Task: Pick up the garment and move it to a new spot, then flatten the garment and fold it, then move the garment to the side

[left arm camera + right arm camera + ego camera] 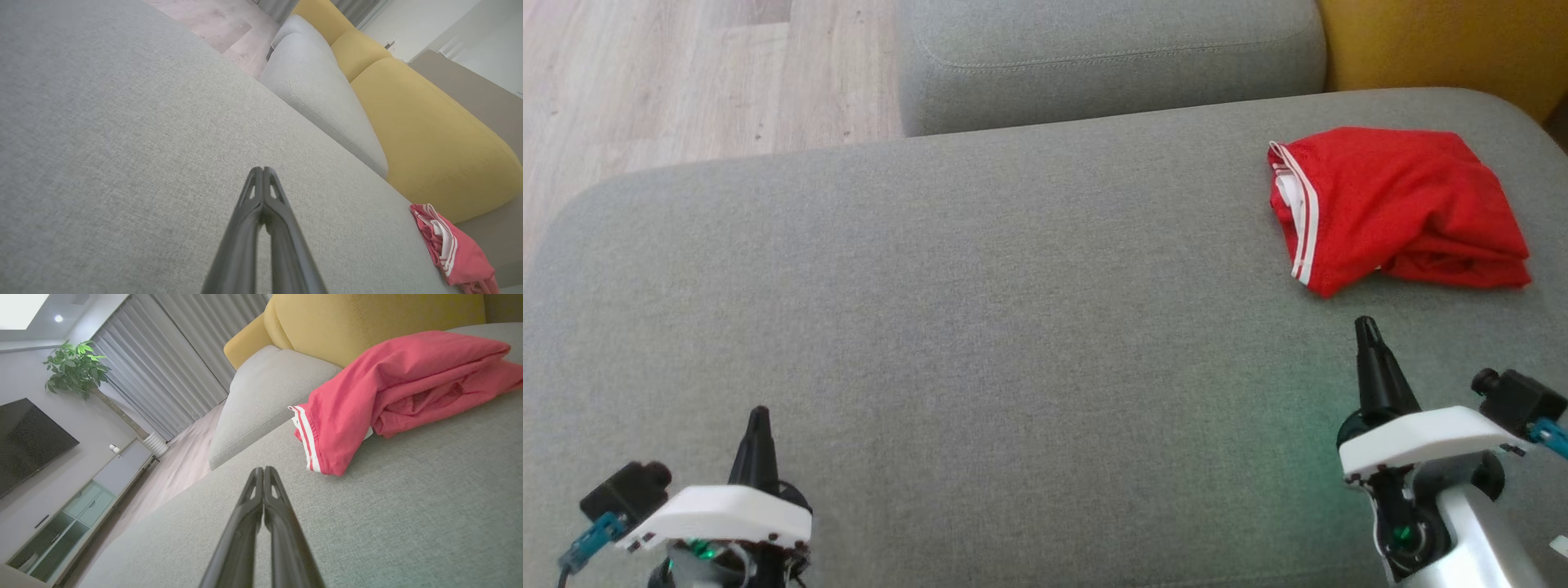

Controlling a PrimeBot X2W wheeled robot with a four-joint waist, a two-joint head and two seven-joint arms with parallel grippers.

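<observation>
The garment is a red piece of clothing with white stripes along one edge, lying folded at the right far side of the grey sofa cushion. It also lies at the lower right of the left wrist view, garment, and close ahead in the right wrist view, garment. My right gripper is shut and empty, a short way in front of the garment. At the lower left, far from the garment, my left gripper is shut and empty over bare cushion. Its closed fingertips point along the cushion.
A second grey cushion sits beyond the far edge, and a yellow cushion stands at the back right. Wooden floor lies to the far left. In the right wrist view a plant, curtains and a TV stand across the room.
</observation>
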